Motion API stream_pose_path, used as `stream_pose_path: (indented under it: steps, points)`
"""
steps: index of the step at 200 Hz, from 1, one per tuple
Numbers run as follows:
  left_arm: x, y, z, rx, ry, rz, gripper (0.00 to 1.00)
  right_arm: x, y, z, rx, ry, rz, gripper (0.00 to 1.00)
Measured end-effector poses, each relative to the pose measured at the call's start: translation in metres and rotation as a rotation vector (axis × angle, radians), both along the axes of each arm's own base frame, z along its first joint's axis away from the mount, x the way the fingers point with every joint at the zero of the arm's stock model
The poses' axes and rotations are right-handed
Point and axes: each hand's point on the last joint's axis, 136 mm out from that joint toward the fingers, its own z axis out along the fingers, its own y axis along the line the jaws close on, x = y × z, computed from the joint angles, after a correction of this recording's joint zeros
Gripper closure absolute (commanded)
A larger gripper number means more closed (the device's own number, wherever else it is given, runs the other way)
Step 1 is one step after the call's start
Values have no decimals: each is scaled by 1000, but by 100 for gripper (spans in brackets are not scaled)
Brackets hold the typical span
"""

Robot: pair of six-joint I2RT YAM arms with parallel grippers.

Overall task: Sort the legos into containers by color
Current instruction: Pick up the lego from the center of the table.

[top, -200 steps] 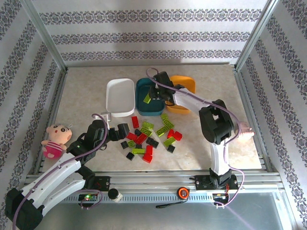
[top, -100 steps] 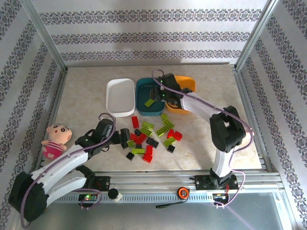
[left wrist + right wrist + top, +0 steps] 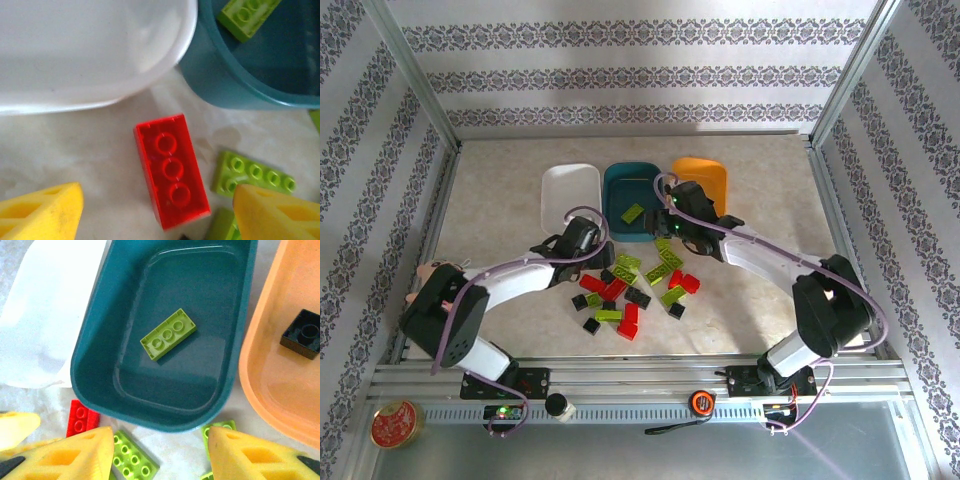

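Red, lime and black legos (image 3: 630, 285) lie loose in the middle of the table. Behind them stand the containers: a white tub (image 3: 570, 200), a teal tub (image 3: 632, 228) and an orange tub (image 3: 705, 180). One lime brick (image 3: 167, 333) lies in the teal tub (image 3: 100, 315), and a black brick (image 3: 301, 334) lies in the orange tub (image 3: 270, 375). My left gripper (image 3: 160, 215) is open, low over the table, and a red brick (image 3: 172, 172) lies flat between its yellow fingers, apart from both. My right gripper (image 3: 160, 455) is open and empty at the teal tub's near rim.
A lime plate (image 3: 132, 460) and a red brick (image 3: 80, 418) lie just below the teal tub by my right fingers. A round red tin (image 3: 395, 422) and a tape measure (image 3: 700, 402) sit on the front rail. Metal frame posts and patterned walls close the table in.
My left arm reached forward and right to the red brick by the white tub, jaws narrowing. My right gripper opened, left the lime brick in the teal tub and drew back.
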Motion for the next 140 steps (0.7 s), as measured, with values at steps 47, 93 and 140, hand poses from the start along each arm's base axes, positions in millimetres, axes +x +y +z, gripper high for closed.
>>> stream_pose_path:
  steps: [47,93,140]
  points:
    - [14,-1,-31,56,-4,19,22,-13,-8,18,33,-38,-9,46]
    - [19,3,-34,86,-26,37,41,-21,-14,18,38,-41,-11,46]
    - [14,10,-35,81,-55,55,62,-23,-17,19,34,-48,-20,46]
